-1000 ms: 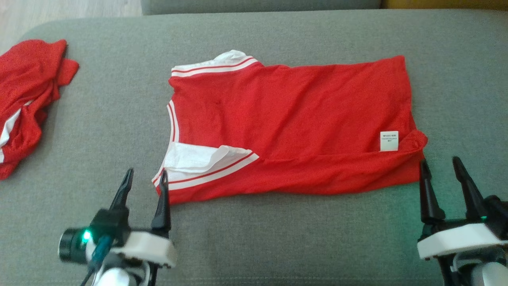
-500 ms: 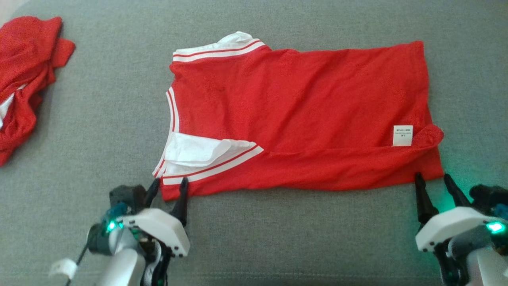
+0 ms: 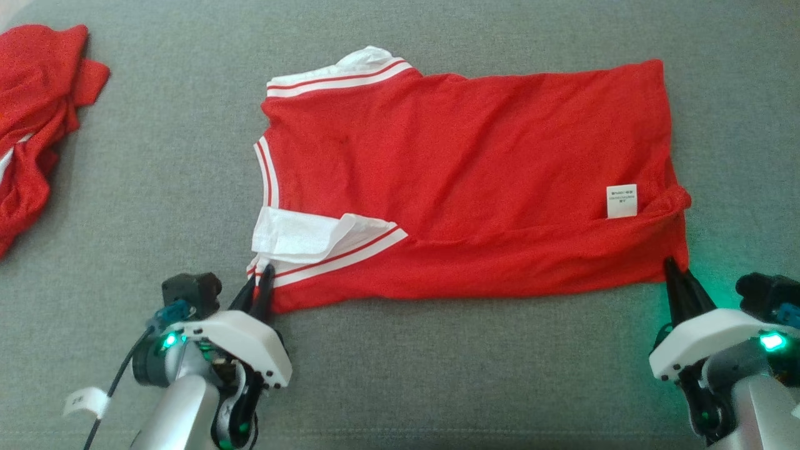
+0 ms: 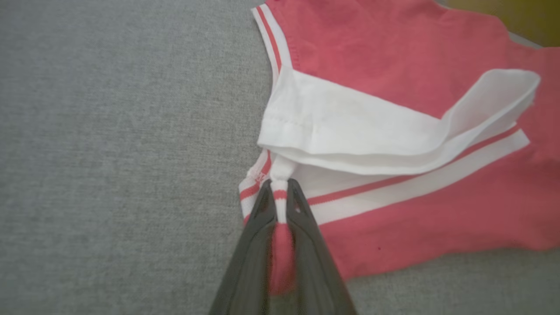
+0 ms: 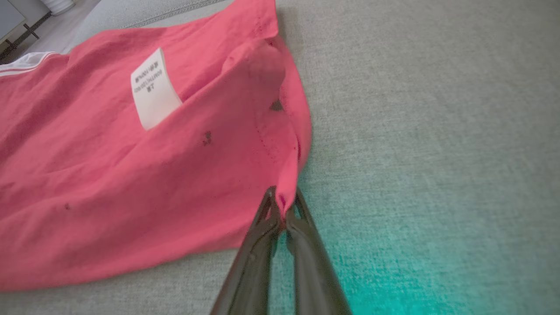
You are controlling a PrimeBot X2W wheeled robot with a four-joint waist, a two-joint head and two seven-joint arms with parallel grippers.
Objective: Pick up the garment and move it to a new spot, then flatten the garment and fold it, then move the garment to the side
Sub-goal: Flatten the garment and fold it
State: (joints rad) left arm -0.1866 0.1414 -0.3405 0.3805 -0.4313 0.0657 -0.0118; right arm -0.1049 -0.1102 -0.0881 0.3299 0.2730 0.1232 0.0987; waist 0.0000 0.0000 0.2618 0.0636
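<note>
Where pincers clamp, garment stretches between them.

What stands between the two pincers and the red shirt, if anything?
Nothing visible does. The left pincer is shut on the striped near corner of the red shirt, and the right pincer is shut on its other near corner.

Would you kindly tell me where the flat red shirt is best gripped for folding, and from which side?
Grip the red shirt by its two near corners, coming from the robot's side: it lies flat, long edge facing the robot, leaving the striped corner and hem corner free. The left fingers and right fingers pinch them.
</note>
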